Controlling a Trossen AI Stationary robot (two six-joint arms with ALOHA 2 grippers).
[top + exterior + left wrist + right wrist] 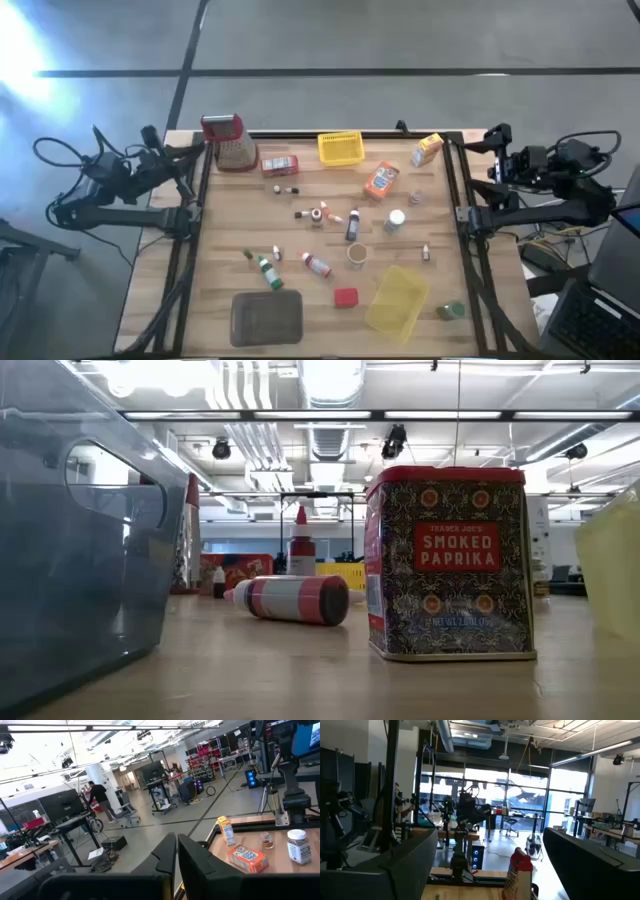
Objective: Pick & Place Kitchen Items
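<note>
Wooden tabletop [200, 300] is being occupied by the scattered kitchen items [330, 235], which are being left untouched between a metal grater [233, 145], two yellow baskets [340, 148] and a grey tray [266, 316]. Off its left edge the left claw [195, 152] is being held fully closed and empty. Off the right edge the right claw [478, 140] is being held wide apart, gripping nothing.

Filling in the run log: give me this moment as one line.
left pincer: shut, parked off table's left | right pincer: open, parked right | items: scattered, untouched
</note>
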